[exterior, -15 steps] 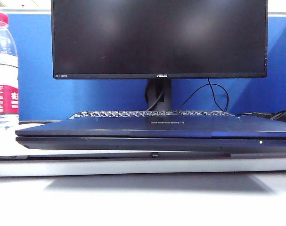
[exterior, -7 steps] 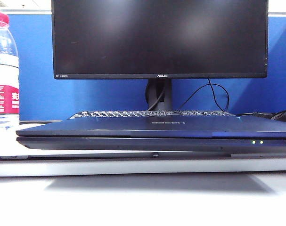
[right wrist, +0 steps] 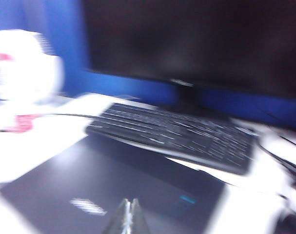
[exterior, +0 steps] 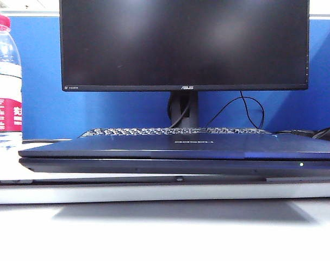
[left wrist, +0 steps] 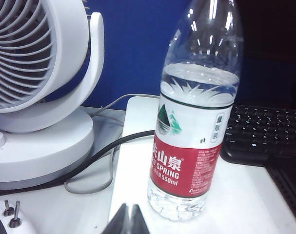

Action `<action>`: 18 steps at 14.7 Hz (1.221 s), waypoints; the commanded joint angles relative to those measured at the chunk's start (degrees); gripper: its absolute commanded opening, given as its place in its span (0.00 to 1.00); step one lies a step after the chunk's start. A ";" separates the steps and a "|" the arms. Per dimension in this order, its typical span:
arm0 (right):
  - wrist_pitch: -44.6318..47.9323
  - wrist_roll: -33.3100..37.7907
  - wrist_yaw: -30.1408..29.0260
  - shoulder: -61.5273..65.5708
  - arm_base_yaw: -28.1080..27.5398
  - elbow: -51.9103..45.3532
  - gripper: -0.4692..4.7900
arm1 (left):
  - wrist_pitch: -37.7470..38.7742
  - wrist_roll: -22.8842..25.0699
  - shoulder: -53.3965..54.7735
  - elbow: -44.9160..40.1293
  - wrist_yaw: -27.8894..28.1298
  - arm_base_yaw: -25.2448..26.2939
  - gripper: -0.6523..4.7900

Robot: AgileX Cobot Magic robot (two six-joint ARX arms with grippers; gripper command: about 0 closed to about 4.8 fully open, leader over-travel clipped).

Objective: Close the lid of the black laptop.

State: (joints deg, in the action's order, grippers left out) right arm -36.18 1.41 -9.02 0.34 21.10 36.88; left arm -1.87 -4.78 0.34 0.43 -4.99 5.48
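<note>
The black laptop [exterior: 181, 165] lies on the desk in the exterior view with its lid [exterior: 181, 145] down flat on the base, dark navy shell up. One green LED [exterior: 301, 163] glows on the front edge. No gripper shows in that view. In the blurred right wrist view, my right gripper [right wrist: 129, 208] hangs shut and empty well above the lid [right wrist: 113, 180]. In the left wrist view, my left gripper [left wrist: 128, 214] is shut and empty over a white surface beside a water bottle [left wrist: 196, 122], away from the laptop.
A large ASUS monitor [exterior: 184, 43] on a stand rises behind the laptop, with a separate black keyboard [exterior: 175, 131] and cables between them. The water bottle [exterior: 4, 81] stands at the left. A white desk fan [left wrist: 35, 87] and its cable sit beside the bottle.
The laptop and lid have not moved in the exterior view. Half a second ago two green LEDs showed on the front edge; now only one does.
</note>
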 commanded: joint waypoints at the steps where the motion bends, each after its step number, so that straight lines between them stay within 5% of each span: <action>1: 4.61 -0.20 0.00 0.07 -10.91 -4.59 0.08 | -0.37 -0.15 -0.13 -0.02 -0.20 0.04 0.16; 3: 15.30 0.09 -4.87 0.07 -22.34 -11.58 0.08 | -0.37 -0.15 -0.13 -0.02 -0.20 0.04 0.16; 6: 25.86 3.10 -6.78 0.07 -30.82 -20.68 0.08 | -0.35 -0.15 -0.13 -0.02 -0.20 0.04 0.16; 13: 42.45 4.63 -5.35 0.44 -27.39 -34.88 0.08 | -0.37 -0.15 -0.13 -0.02 -0.20 0.04 0.16; 18: 41.92 4.04 5.51 0.44 -24.39 -36.65 0.08 | -0.35 -0.15 -0.15 -0.02 -0.20 0.04 0.16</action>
State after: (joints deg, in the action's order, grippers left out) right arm 5.06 5.56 -5.10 0.73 -3.77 0.45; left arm -1.80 -4.78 0.32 0.43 -4.99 5.48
